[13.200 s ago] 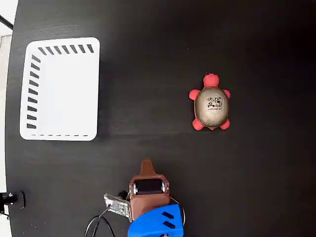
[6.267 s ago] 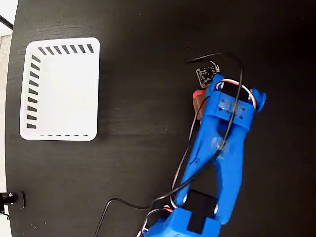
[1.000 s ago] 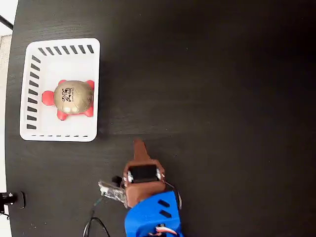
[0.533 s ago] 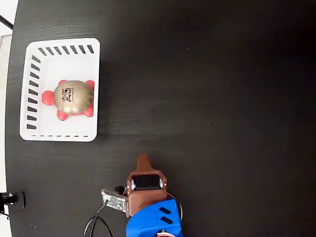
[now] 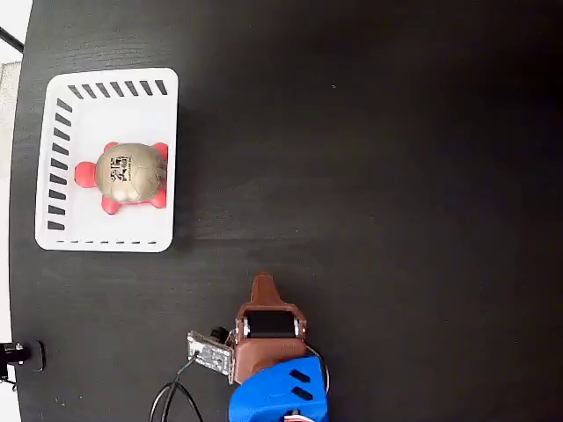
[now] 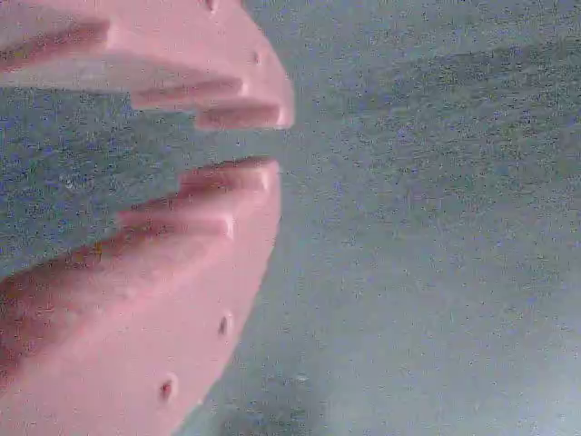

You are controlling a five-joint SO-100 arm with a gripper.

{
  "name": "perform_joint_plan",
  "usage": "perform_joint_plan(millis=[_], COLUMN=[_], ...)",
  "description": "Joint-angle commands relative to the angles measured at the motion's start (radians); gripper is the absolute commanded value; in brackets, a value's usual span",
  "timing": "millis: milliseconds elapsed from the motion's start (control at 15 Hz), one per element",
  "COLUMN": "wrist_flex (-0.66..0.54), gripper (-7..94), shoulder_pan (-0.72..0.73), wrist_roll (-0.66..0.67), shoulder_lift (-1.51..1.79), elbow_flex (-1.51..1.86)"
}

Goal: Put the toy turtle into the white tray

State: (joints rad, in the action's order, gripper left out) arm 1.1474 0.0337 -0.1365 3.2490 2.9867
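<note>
Black tabletop (image 5: 396, 176) fills the fixed view. At 10 o'clock the tray (image 5: 106, 237) is seen, with the turtle (image 5: 127, 174) lying inside it — shell up, head toward 9 o'clock. At 6 o'clock the gripper (image 5: 262, 283) is seen well apart from both; in the wrist view its 2 fingers (image 6: 227, 195) are slightly parted — nothing is held.
</note>
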Motion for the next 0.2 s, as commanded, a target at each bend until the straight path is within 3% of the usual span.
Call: perform_joint_plan(millis=[0,133], wrist_flex=[0.011,0.011], gripper=[0,0], shoulder_pan=[0.015,0.015], wrist_roll=[-0.014,-0.014], shoulder_lift=[0.000,0.000], elbow_flex=[-0.034,-0.034])
